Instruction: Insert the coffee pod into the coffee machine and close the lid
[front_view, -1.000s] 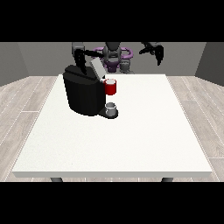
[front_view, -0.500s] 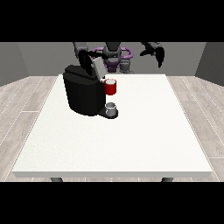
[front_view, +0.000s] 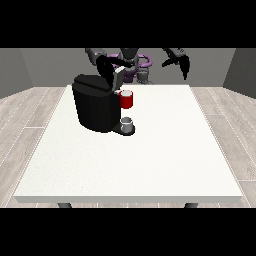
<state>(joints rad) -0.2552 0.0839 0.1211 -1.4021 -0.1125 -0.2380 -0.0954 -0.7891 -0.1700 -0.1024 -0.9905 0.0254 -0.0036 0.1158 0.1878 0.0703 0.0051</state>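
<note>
The black coffee machine (front_view: 95, 107) stands on the white table (front_view: 150, 160) at the left of the middle. Its grey lid (front_view: 118, 78) is tilted up at the top. The hand at the view's left (front_view: 105, 65) is right behind and above the lid, against it. A red thing at the machine (front_view: 127, 99) sits under the lid on the front. A small grey thing (front_view: 127, 123) rests on the machine's base. The hand at the view's right (front_view: 182, 62) hangs in the air over the table's far edge, fingers straight and pointing down, holding nothing.
The robot's body (front_view: 134, 65) with purple parts is behind the table's far edge. Wooden floor surrounds the table.
The hand at the view's left has moved to the right towards the lid, and the lid has tipped forward a little. The hand at the view's right has sunk slightly.
</note>
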